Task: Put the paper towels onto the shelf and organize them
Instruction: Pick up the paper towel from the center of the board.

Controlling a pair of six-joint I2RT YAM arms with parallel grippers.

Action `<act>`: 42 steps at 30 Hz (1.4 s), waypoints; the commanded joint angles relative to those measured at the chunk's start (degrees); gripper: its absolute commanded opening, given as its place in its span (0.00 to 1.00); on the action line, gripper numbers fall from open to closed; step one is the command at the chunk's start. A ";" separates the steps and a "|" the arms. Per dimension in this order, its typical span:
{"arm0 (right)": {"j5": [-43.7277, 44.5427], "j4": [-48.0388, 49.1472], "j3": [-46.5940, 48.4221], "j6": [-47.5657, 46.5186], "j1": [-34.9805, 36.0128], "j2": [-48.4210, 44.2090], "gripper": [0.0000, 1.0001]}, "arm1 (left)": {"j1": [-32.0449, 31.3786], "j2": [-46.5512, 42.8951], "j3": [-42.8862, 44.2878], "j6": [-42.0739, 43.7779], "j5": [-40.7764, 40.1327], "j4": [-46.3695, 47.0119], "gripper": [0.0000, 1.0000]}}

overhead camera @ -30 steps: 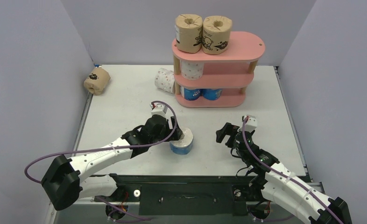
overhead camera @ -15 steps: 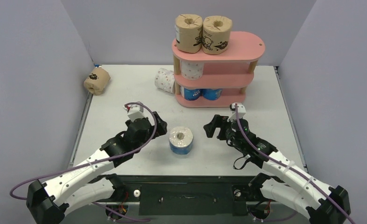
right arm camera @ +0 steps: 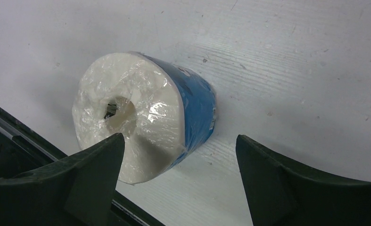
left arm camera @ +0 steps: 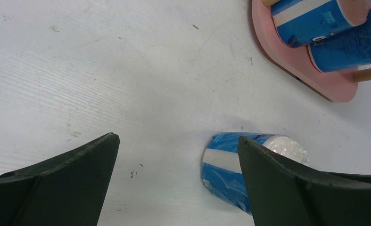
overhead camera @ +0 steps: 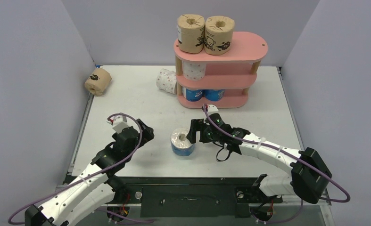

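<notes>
At table centre, toward the near edge, one blue roll (overhead camera: 182, 142) stands on end, white end up, wrap glossy. The right gripper (overhead camera: 193, 132) sits just right of it, low and pointed at it. Its jaws are spread wide. In the wrist view the roll lies ahead between the fingers; one finger (right arm camera: 79, 183) overlaps the roll's lower edge and the other is well clear. Whether that near finger touches cannot be told. It is not clamped on anything and holds nothing.

The left gripper (overhead camera: 144, 132) is on the roll's left, apart from it. Its jaws are also wide open and empty. Its wrist view shows bare table (left arm camera: 127, 70) between the fingers, with the blue roll partly hidden behind one finger.

The shelf (overhead camera: 242, 49) stands at the back of the table, right of centre.
- **Top tier:** two brown rolls (overhead camera: 191, 33) stand side by side at its left end, touching.
- **Middle tier:** one dotted white roll (overhead camera: 194, 70) sits at the left.
- **Bottom tier:** two shelved blue rolls (overhead camera: 194, 94) stand side by side at the left.

A second dotted roll (overhead camera: 166, 80) lies on the table against the shelf's left end. A loose brown roll (overhead camera: 97, 81) lies at the table's far left edge, well apart from everything else.
</notes>
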 commanded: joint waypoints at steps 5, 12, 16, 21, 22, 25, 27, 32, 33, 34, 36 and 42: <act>-2.47 5.13 4.89 1.70 1.37 6.06 0.82 | 4.04 -9.04 -5.57 3.09 4.70 4.82 0.96; -1.77 4.45 5.46 1.74 1.54 7.51 0.79 | 4.86 -8.49 -6.78 3.08 6.03 5.84 0.96; -0.48 4.34 4.56 1.83 1.62 7.37 0.78 | 5.08 -7.46 -7.45 2.45 6.96 6.99 0.96; 0.05 4.28 4.18 1.87 1.77 8.03 0.74 | 5.20 -6.09 -7.39 2.35 7.83 7.70 0.96; 0.25 4.27 4.18 1.97 1.79 8.32 0.73 | 5.22 -6.01 -7.40 2.27 7.88 7.84 0.96; 0.97 3.96 4.39 2.60 1.82 8.88 0.69 | 5.24 -5.70 -7.55 1.98 8.31 7.96 0.96; 1.12 3.90 4.49 2.98 1.86 9.40 0.67 | 5.24 -5.67 -7.74 1.71 8.44 8.00 0.96; 1.23 3.89 4.68 3.47 2.03 10.39 0.63 | 5.24 -5.84 -8.03 1.48 8.69 7.92 0.96; 1.23 3.93 4.69 3.48 2.07 10.40 0.63 | 5.28 -5.88 -8.08 1.46 8.70 7.92 0.96; 1.29 3.91 4.68 3.43 2.08 10.48 0.62 | 5.26 -5.92 -8.17 1.46 8.67 7.92 0.96; 1.38 3.87 4.70 3.27 2.09 10.80 0.62 | 5.24 -5.93 -8.28 1.39 8.68 8.08 0.96; 1.85 2.65 4.83 2.87 2.46 12.28 0.60 | 5.33 -5.68 -8.57 1.11 8.71 8.40 0.96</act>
